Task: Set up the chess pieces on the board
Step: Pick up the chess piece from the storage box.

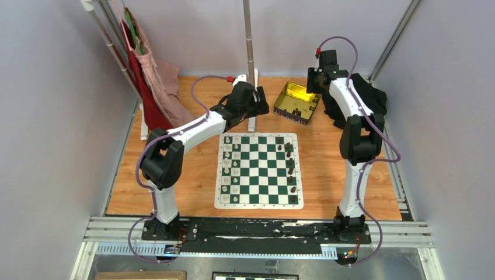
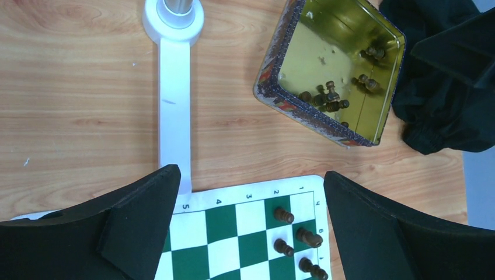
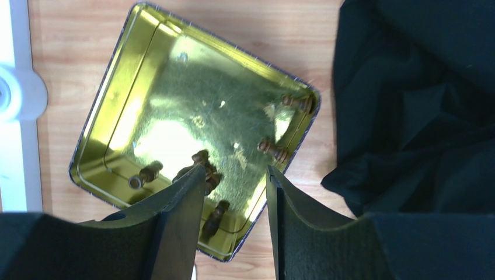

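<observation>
The green and white board (image 1: 258, 169) lies at the table's middle. Several dark brown chess pieces (image 1: 290, 169) stand along its right side, four of them seen near the corner (image 2: 284, 215) in the left wrist view. More dark pieces (image 3: 273, 150) lie loose in the gold tin (image 3: 108, 99). My right gripper (image 3: 235, 175) hovers over the tin's near corner, open, with nothing between its fingers; one piece (image 3: 216, 217) lies below the gap beside the left finger. My left gripper (image 2: 251, 178) hangs wide open above the board's far edge (image 2: 233, 233), holding nothing.
Cream-white figures (image 1: 233, 169) line the board's left side. A black cloth (image 3: 420, 99) lies right of the tin. A white stand foot (image 2: 174, 87) with its pole (image 1: 250, 46) sits behind the board. Red and pink garments (image 1: 152, 81) hang at the far left.
</observation>
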`<state>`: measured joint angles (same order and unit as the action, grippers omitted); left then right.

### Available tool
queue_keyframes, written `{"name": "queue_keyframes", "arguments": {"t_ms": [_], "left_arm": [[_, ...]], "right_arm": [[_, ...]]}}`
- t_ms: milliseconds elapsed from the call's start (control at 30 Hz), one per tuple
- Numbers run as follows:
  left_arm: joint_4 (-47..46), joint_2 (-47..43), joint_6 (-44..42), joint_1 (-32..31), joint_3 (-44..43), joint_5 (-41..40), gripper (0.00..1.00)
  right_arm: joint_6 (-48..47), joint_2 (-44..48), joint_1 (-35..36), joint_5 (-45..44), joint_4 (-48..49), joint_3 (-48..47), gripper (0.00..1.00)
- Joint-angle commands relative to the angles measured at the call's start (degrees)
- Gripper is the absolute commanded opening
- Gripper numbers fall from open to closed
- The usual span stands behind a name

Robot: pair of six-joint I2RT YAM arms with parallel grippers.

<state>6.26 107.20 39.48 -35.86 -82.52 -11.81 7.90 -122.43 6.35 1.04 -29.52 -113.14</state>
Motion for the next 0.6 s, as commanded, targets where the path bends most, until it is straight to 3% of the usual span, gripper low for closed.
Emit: {"name": "queue_keyframes", "arguments": {"t_ms": [0, 133, 567], "left_arm": [[0.3, -0.6, 0.0, -0.1, -1.7, 1.8, 1.0], [1.4, 0.1, -0.7, 0.0, -3.5, 2.1, 1.0], [0.9, -1.6, -1.0, 0.6, -1.5, 3.1, 1.0]], "right_arm": [[-2.2, 1.0, -0.2, 5.3, -2.3, 2.2, 0.47], [-1.7, 0.0, 0.1, 10.3, -4.1, 1.8, 0.47], [-1.7, 0.0, 4.0, 9.0, -4.3, 8.5, 0.49]]}}
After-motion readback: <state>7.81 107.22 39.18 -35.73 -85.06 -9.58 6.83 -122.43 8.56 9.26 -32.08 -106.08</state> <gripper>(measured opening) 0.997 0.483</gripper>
